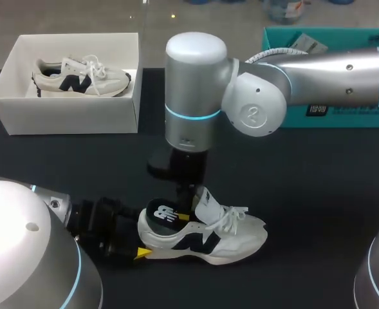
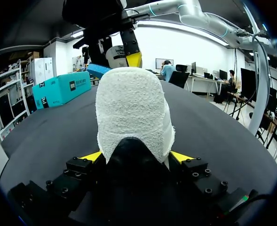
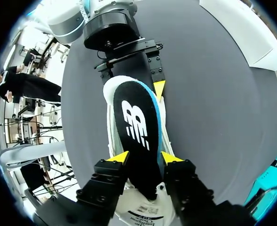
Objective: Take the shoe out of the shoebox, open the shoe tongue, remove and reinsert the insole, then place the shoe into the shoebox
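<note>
A white shoe with navy markings (image 1: 221, 235) lies on its sole on the black table, toe to the right. My left gripper (image 1: 144, 239) grips its heel (image 2: 131, 108) from behind, one yellow tip against each side (image 2: 137, 156). The black insole (image 1: 163, 212) with a white logo rests in the shoe's opening, its heel end showing above the collar. My right gripper (image 1: 188, 209) comes straight down over the opening, its fingers open and standing on either side of the insole (image 3: 136, 127), close to its edges (image 3: 144, 157). The tongue (image 1: 205, 205) is pulled up.
The white shoebox (image 1: 67, 116) stands at the back left with a second matching shoe (image 1: 80, 76) inside. A teal box (image 1: 343, 116) sits at the back right, behind my right arm. Bare black tabletop lies between the boxes and the shoe.
</note>
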### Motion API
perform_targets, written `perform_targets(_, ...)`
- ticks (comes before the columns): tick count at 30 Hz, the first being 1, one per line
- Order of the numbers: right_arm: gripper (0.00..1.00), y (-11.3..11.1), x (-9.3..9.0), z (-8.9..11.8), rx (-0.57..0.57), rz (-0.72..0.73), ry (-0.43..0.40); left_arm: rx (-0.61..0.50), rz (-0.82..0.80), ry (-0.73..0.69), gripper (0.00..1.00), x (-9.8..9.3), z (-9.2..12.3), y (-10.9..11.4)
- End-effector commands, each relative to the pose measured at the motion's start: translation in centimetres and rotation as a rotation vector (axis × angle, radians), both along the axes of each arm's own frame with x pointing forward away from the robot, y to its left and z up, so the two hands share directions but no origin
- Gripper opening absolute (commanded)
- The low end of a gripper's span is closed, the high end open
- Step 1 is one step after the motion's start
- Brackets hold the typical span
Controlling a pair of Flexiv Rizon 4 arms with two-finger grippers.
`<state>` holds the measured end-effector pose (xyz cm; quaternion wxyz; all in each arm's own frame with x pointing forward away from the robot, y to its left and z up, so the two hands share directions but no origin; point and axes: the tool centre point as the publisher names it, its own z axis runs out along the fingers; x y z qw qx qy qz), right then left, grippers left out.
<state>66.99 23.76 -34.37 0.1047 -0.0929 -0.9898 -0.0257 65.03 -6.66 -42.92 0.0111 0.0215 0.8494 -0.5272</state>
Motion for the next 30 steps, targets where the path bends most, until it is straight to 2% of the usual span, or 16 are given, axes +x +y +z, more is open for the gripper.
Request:
perform_targets(1, 0.38, 0.1, 0.2, -1.0, 0.016, 0.004, 0.012, 0.002, 0.0, 0.0, 0.0, 0.1, -0.6, 0.1)
perform_targets(12, 0.35, 1.0, 0.5, -1.7, 0.041, 0.019, 0.02, 0.002, 0.0, 0.0, 0.0, 0.1, -0.6, 0.1)
perform_targets(18, 0.33, 0.8, 0.5, -1.3, 0.036, 0.012, 0.011, 0.002, 0.0, 0.0, 0.0, 0.1, -0.6, 0.1)
perform_targets(30, 0.38, 1.3, 1.0, -0.6, 0.029, 0.025, 0.002, 0.002, 0.0, 0.0, 0.0, 0.1, -0.6, 0.1)
